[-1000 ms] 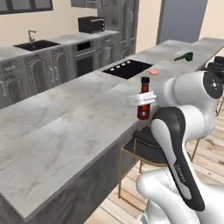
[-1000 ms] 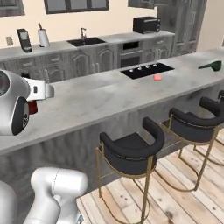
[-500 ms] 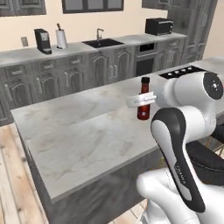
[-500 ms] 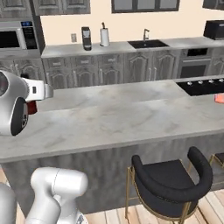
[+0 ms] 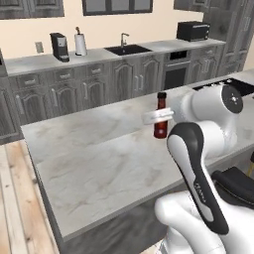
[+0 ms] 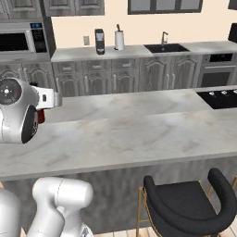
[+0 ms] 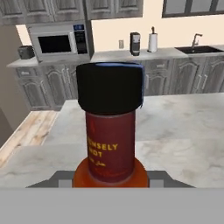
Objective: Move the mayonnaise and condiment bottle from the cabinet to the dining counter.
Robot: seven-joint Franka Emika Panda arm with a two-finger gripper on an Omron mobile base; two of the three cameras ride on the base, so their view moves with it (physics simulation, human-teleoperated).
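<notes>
Over pale veined marble dining counter (image 5: 99, 163), gripper (image 5: 159, 116) pinches slim dark red condiment bottle (image 5: 160, 115); carry step, next lowering it upright onto marble.

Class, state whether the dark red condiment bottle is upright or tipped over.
Upright: the condiment bottle stands vertical, black cap on top, held in the end effector over the dining counter.

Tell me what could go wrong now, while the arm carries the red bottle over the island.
1. The gripper holds the condiment bottle upright above the dining counter. If the grip loosens, the bottle may drop and tip over.
2. The bottle looks close to the arm's own white body; a turn of the wrist might knock it.
</notes>
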